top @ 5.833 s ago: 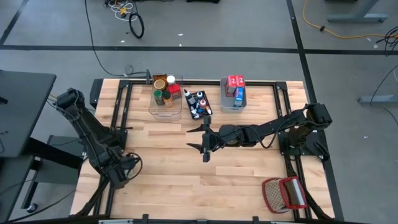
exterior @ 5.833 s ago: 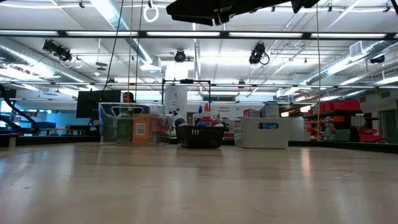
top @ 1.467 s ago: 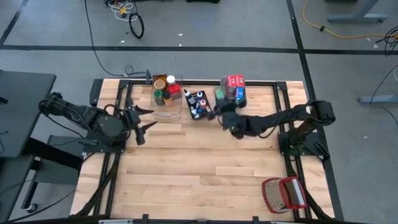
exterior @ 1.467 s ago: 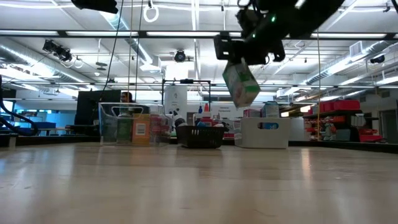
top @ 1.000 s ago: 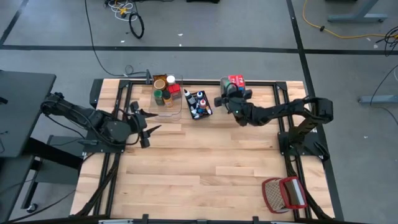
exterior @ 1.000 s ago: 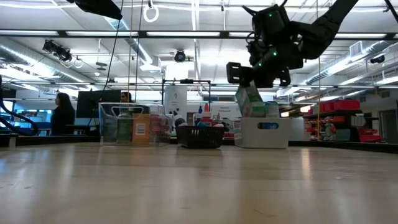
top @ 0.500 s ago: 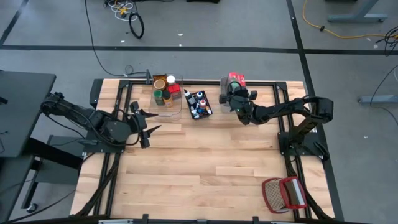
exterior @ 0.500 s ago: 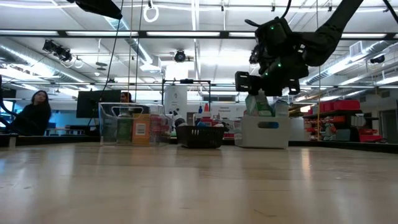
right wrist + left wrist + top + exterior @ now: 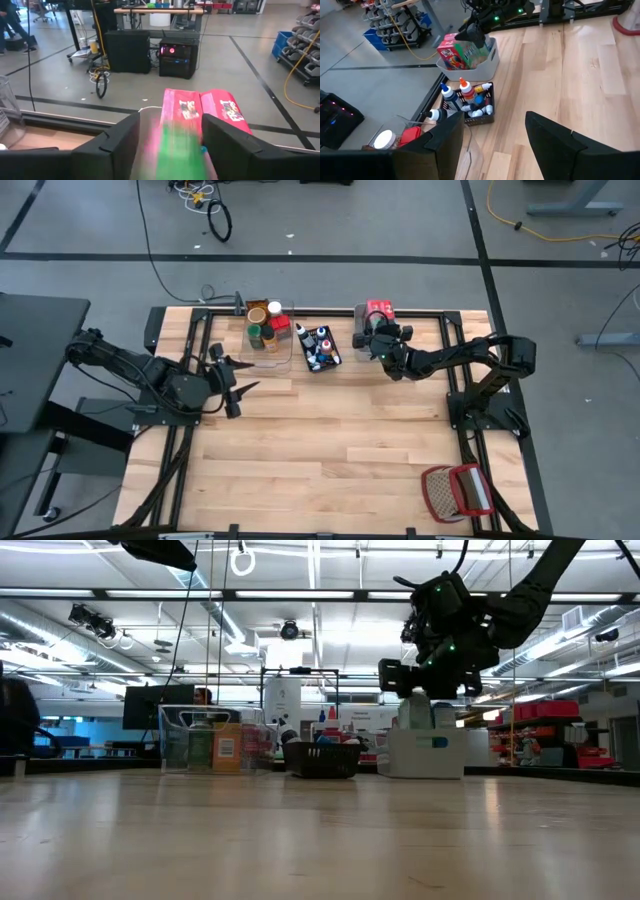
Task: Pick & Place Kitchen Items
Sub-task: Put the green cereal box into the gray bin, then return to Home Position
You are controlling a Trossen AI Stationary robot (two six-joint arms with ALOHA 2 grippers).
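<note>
Green box: a green carton (image 9: pixel 176 150) stands between the right gripper's fingers, blurred, its long axis running away from the wrist camera toward two red cartons (image 9: pixel 210 111) upright behind it; in the left wrist view its green face (image 9: pixel 472 54) leans among the red boxes inside the bin.
Right gripper: the dark two-finger right gripper (image 9: pixel 376 338) hangs over the pale grey-blue plastic bin (image 9: pixel 359 346) at the table's far edge; fingers spread on either side of the green carton, and whether they still press it cannot be told.
Left gripper: the dark left gripper (image 9: pixel 238 375) hovers above the boards near the table's left side, fingers parted, holding nothing.
Other items: a low black mesh basket (image 9: pixel 487 113) holds small white bottles with blue, orange and red caps, lying tilted; a clear square plastic bin (image 9: pixel 268 346) holds jars and cans seen from above as round lids.
Surface: a butcher-block table (image 9: pixel 330 450) of pale wooden strips, framed by black metal rails; a red-and-white wire basket (image 9: pixel 457 492) sits at its near right corner.
Room: grey concrete floor with dark tape lines, yellow cable, ceiling strip lights, shelving and desks; a person in dark clothes (image 9: pixel 16 725) stands at the far left in the right wrist view.
</note>
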